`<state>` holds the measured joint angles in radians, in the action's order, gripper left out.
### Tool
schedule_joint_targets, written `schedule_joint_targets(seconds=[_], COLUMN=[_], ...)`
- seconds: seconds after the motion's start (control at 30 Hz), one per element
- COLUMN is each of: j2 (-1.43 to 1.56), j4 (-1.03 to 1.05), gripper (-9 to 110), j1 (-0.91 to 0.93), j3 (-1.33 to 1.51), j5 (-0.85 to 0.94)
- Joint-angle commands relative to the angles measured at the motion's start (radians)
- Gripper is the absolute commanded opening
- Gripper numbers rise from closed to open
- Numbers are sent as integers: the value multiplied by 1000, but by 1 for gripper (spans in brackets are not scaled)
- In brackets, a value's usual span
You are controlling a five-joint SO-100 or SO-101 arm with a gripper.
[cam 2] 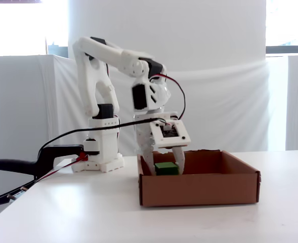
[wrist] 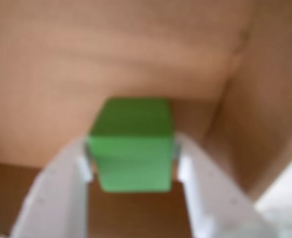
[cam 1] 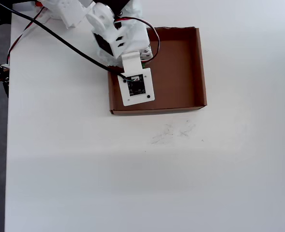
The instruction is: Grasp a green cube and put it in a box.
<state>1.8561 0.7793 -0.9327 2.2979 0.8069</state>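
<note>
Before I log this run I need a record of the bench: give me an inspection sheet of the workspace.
Surface: white table, faint pencil-like scuffs just outside the box's wall in the overhead view.
Job's things: green cube held over the brown box, inside its walls; whether it touches the floor cannot be told.
Clutter: nothing seen.
Grippers: gripper shut on the cube, one finger on each side.
Cables: black cable and red wire along the arm.
Surroundings: white drapes, bright windows behind.

1 green cube (wrist: 133, 148), 1 box (cam 1: 200, 72), 1 arm (cam 2: 113, 76) w/ 1 end effector (cam 2: 164, 169), 1 table (cam 1: 132, 183)
</note>
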Motion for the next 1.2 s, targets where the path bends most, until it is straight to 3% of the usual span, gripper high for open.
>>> schedule_joint_targets(seconds=[0.0, 0.17, 0.4, 0.57, 0.67, 1.17], j2=[20, 95, 245, 408, 512, 1052], j4=[44, 218, 302, 273, 232, 298], gripper=[27, 30, 26, 25, 23, 20], j1=[15, 143, 362, 557, 630, 746], j3=[-63, -245, -318, -183, -41, 505], j5=[6, 28, 252, 453, 485, 630])
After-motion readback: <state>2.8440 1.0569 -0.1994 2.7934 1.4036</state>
